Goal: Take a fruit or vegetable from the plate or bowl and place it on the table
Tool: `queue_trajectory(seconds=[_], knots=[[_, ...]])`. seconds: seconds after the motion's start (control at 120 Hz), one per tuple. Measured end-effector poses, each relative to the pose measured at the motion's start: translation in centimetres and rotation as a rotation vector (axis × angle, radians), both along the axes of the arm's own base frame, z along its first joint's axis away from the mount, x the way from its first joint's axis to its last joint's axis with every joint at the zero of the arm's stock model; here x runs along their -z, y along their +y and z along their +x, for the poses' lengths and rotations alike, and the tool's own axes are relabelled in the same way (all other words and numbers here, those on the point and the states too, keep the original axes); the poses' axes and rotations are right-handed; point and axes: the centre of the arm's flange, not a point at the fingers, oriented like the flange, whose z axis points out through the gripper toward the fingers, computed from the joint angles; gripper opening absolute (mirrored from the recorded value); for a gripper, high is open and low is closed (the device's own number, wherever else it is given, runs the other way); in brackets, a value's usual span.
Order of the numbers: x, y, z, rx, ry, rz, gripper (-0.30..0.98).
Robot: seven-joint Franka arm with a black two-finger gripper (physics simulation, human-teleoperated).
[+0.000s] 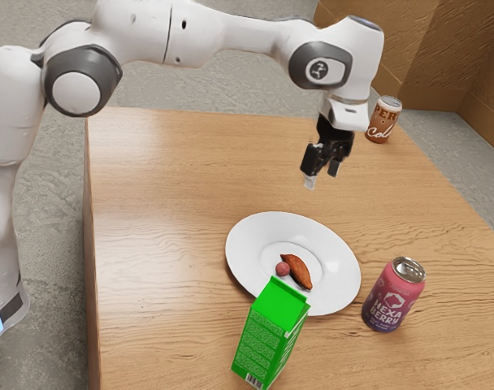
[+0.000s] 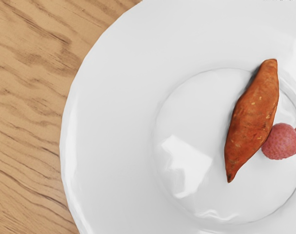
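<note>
"HEXA BERRY" stands on the pink can, "Cola" on the brown can.

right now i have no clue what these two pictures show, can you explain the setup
The white machine is a robot arm, ending in a black gripper with two fingers. One picture comes from a camera at the arm's side; the other looks from the arm's hand onto the plate.

On the plate lie a sweet potato and a small pinkish-red fruit. A green carton, a pink-purple can and a brown can stand on the table. The gripper is open, holding nothing.
</note>
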Motion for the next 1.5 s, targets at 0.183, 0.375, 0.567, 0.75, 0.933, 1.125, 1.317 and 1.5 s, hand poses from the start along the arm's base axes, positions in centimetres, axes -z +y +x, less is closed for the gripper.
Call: queue_trajectory(seconds=[0.183,0.375,0.567,0.75,0.933,1.125,1.317,1.5], knots=[[2.9,-1.3,1.7,0.107,-0.024,-0.004,0.68],[5.2,-2.9,2.9,0.196,-0.046,-0.010,0.68],[6.9,-3.8,3.7,0.250,-0.057,0.001,0.68],[6.9,-3.6,3.9,0.258,-0.072,0.017,0.68],[6.9,-3.6,4.0,0.233,-0.074,0.028,0.68],[8.6,-4.0,4.4,0.196,-0.047,0.027,0.68],[11.2,-5.1,4.8,0.171,-0.012,0.022,0.68],[12.8,-5.2,5.1,0.143,0.004,0.020,0.68]])
